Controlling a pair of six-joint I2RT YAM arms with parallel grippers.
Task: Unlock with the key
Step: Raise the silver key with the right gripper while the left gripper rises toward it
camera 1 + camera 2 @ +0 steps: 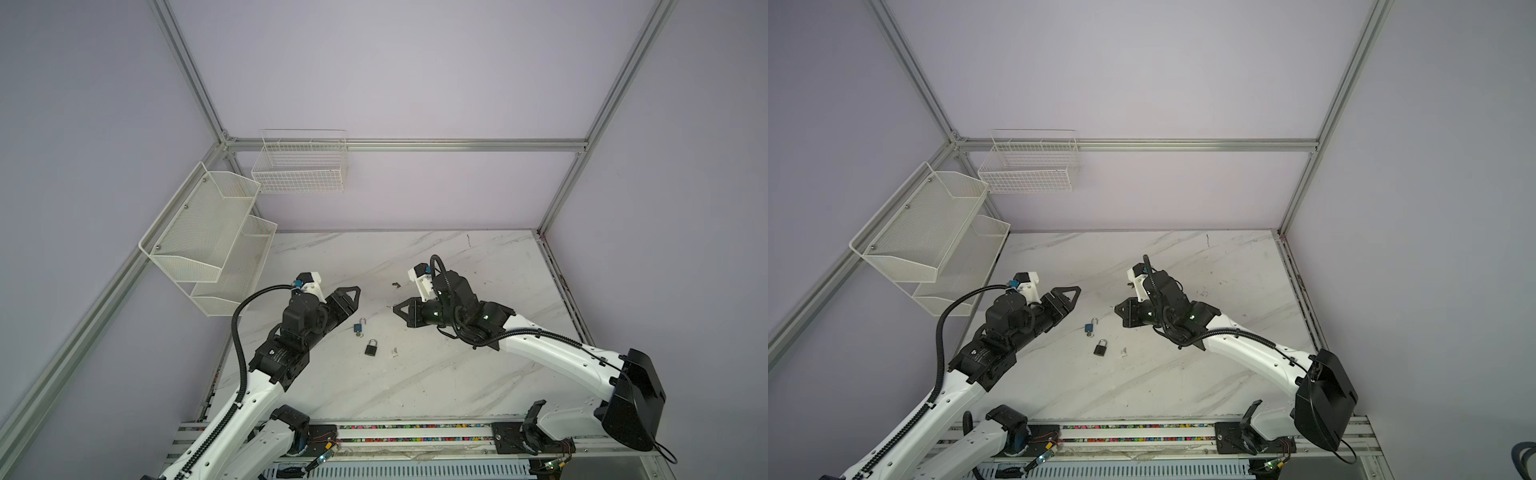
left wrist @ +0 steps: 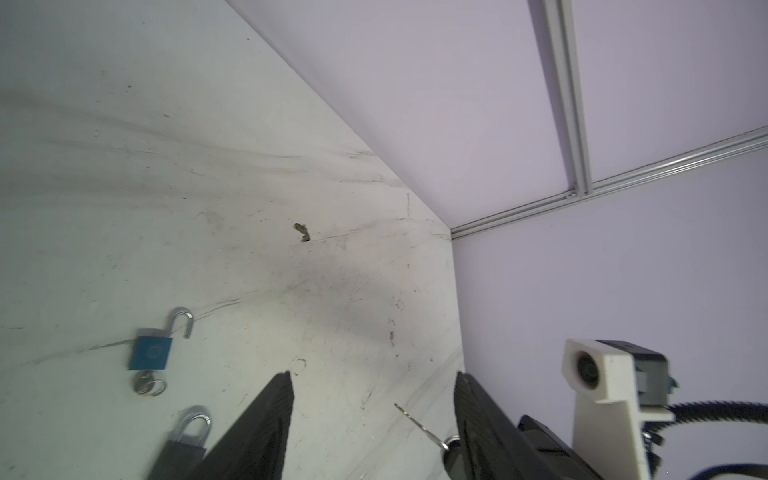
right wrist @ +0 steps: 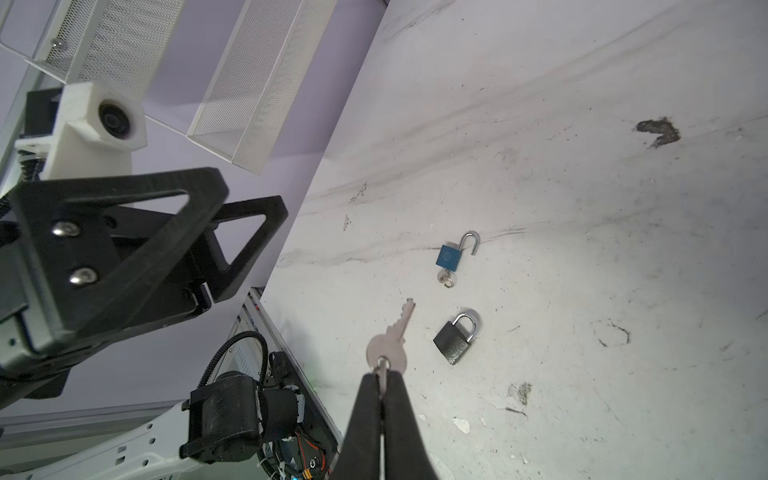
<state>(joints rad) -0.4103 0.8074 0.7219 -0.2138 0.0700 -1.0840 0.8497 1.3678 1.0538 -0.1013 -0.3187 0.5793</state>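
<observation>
The right gripper (image 3: 380, 380) had its jaws pinched shut on the ring end of a thin silver key (image 3: 392, 332). The toothed blade pointed ahead, and the key hung well above the dark padlock (image 3: 455, 340) without touching it. That padlock lay flat on the scuffed, grey-veined marble table (image 1: 457, 374), a boxy body with a brushed, faintly ribbed face and a polished U-shaped shackle seated shut.

Just beyond the dark padlock lay the blue padlock (image 3: 449, 257), smooth-faced, with its shackle swung open and the other key (image 3: 446, 279) on its ring at its base (that one looked finished with). The left gripper (image 2: 374, 374), made of black triangular plastic frames, hung off to the left of the dark padlock with its jaws parted and nothing between them.

To my eye the step in hand was bringing the key and the left gripper together for a handover. The next move called for the left gripper to take the key from the right one. The dark lock was loose on a slick top and would likely skate away if pushed. Held so near its ring, the key might also swivel.
</observation>
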